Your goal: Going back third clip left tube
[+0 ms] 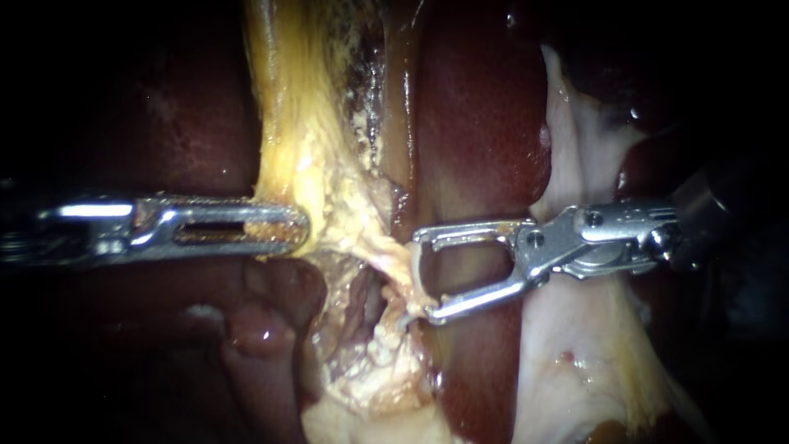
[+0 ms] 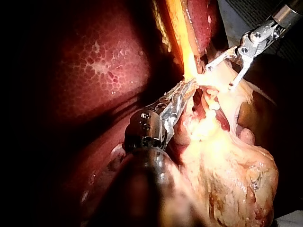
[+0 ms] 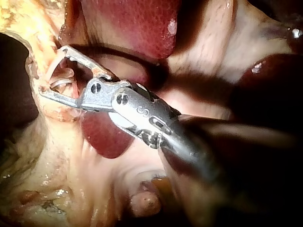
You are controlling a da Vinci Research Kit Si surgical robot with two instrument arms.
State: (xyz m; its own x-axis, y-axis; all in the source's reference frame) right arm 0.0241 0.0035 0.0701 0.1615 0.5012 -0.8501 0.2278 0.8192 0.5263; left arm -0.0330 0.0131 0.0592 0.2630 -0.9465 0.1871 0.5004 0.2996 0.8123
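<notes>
While left instrument (image 1: 296,229) grips tissue (image 1: 283,156), right instrument (image 1: 422,276) level, jaws agape.

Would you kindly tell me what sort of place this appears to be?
Likely a surgical bench setup: bare liver, the left instrument shut on yellow tissue, the right instrument with jaws open.

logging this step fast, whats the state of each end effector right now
Left instrument: jaws shut on the yellow tissue.
Right instrument: jaws open with a wide gap, holding a clip between the tips.
</notes>
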